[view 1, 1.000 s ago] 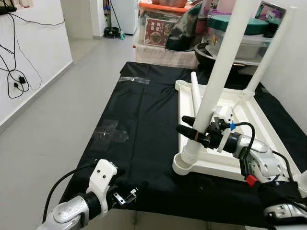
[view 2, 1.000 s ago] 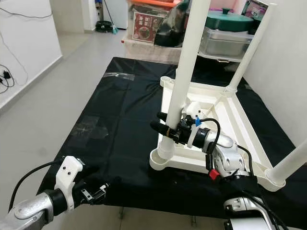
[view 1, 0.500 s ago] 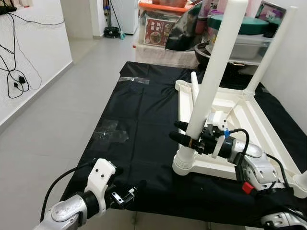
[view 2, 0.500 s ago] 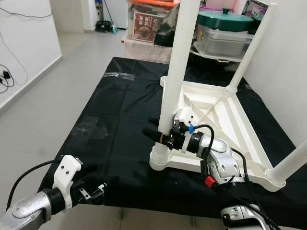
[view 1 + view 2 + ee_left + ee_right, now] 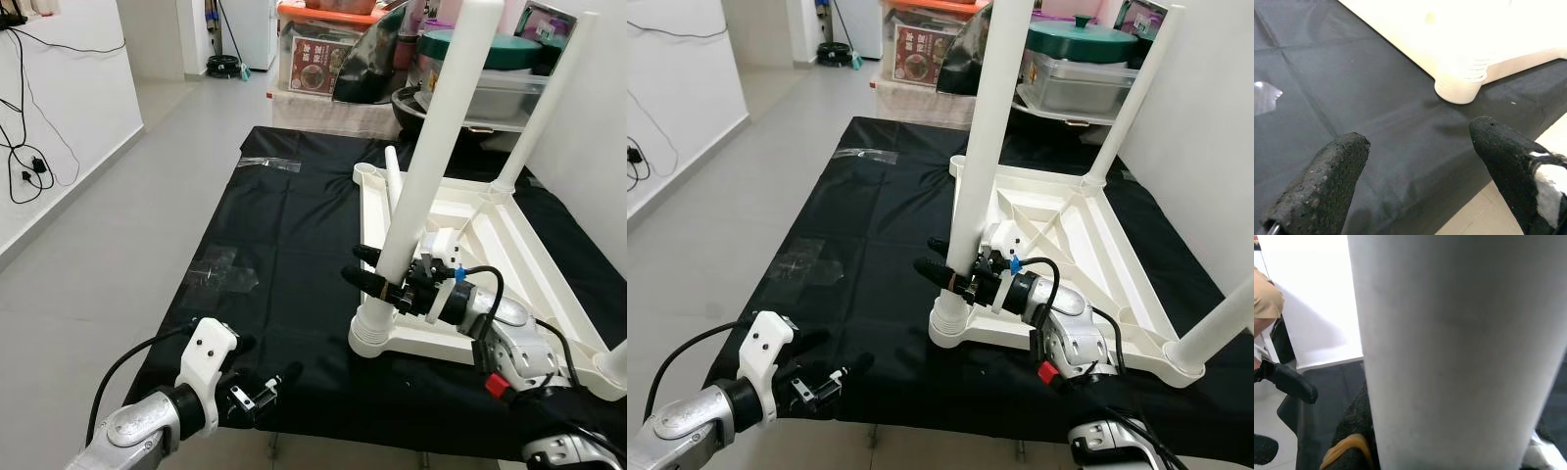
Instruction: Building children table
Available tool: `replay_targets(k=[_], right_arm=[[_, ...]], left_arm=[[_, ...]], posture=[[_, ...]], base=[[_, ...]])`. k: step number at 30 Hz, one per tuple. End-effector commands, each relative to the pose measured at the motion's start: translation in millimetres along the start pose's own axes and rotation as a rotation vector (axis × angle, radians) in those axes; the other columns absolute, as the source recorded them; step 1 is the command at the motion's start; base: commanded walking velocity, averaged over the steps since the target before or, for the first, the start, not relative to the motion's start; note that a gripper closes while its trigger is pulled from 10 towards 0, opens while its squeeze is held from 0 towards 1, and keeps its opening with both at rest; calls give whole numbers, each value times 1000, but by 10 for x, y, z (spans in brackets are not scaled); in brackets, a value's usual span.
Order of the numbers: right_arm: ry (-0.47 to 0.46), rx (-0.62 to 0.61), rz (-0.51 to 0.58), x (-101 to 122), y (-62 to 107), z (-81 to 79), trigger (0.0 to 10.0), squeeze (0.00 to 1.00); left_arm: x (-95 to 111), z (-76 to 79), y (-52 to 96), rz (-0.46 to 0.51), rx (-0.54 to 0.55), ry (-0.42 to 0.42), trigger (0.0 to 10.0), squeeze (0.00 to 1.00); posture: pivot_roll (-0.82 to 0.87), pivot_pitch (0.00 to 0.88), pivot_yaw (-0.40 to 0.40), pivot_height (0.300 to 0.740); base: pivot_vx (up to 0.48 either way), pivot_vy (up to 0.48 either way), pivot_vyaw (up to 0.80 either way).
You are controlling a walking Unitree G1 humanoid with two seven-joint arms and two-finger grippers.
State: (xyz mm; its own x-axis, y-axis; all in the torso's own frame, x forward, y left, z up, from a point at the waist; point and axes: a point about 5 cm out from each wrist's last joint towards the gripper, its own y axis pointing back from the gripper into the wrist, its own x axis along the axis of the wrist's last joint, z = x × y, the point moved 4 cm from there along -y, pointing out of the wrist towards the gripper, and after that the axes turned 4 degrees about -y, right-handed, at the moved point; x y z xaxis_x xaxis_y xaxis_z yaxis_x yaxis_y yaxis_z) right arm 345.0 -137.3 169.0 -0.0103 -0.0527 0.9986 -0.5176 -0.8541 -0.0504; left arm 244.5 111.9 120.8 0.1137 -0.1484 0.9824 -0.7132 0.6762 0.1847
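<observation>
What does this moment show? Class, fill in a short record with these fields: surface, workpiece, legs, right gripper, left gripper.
surface: black cloth covering the table
workpiece: white table top lying upside down on the cloth
legs: near leg upright in its corner socket; another leg upright at the far corner
right gripper: right gripper shut on the near leg, low on the leg above the socket
left gripper: left gripper open, over the cloth's near edge, holding nothing

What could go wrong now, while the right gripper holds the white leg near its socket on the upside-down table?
1. The right gripper clamps the near leg low down, so the tall leg could tilt in its socket if pushed sideways.
2. That socket corner lies near the front edge of the black cloth, so a pull might drag the tabletop off.
3. The left gripper hovers open, not steadying anything.
</observation>
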Motion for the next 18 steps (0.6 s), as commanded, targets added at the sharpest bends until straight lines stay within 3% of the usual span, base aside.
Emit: replay_targets(k=[1,7,18], right_arm=[[-88,16,-30,-171,-49,-29,0,0],[-129,-12,14,-154,-92,23,0,0],[-96,-167,63,-214,116,37,0,0]], left_arm=[[-13,11,-19,-4,-12,17,10000,0],[-11,8,-13,-5,-11,16,10000,0],[-42,2,3,-12,0,22,10000,0]], posture=[[91,0,-90,740],[99,0,-99,740],[81,0,-94,740]], base=[[0,0,0],[0,0,0],[0,0,0]])
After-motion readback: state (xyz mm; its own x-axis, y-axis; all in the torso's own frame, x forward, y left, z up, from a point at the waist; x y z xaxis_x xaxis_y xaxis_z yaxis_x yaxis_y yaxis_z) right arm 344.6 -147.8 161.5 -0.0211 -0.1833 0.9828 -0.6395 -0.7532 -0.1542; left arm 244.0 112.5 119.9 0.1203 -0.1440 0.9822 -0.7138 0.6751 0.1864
